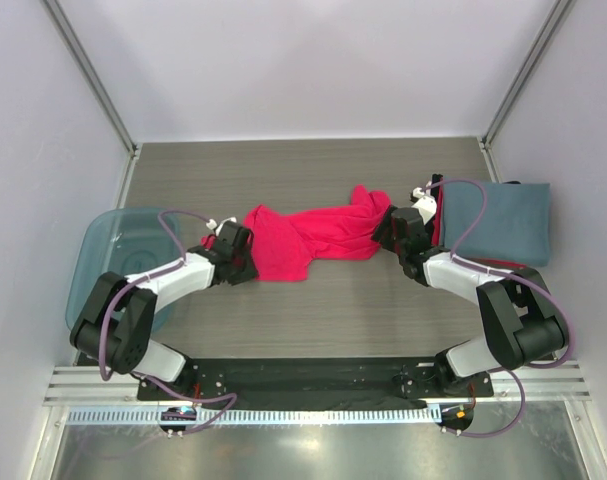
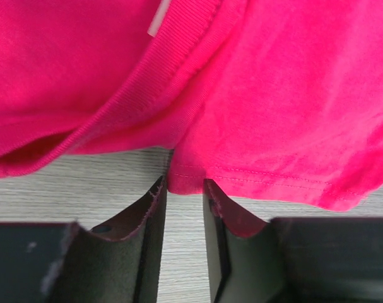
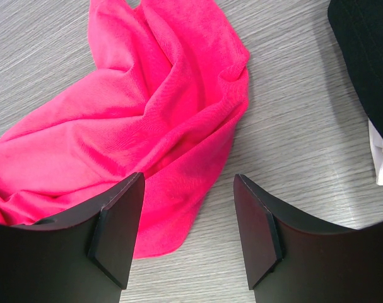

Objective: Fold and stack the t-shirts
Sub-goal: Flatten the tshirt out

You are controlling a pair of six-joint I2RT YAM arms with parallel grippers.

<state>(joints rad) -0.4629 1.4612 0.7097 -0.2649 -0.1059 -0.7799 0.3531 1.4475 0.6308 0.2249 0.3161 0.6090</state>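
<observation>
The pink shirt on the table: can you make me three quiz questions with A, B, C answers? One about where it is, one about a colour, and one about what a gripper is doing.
1. Where is the pink shirt?
A. hanging on the back wall
B. on the table, between the left gripper and the right gripper
C. inside a drawer

2. What colour is the folded shirt at the right edge?
A. yellow
B. green
C. blue-grey

3. How is the right gripper?
A. open, holding nothing
B. shut on a cup
C. shut on a sock

Answers:
1 B: the top view shows it lying crumpled between the two grippers.
2 C: the top view shows it slate blue-grey.
3 A: the right wrist view shows a wide gap between its fingers.
</observation>
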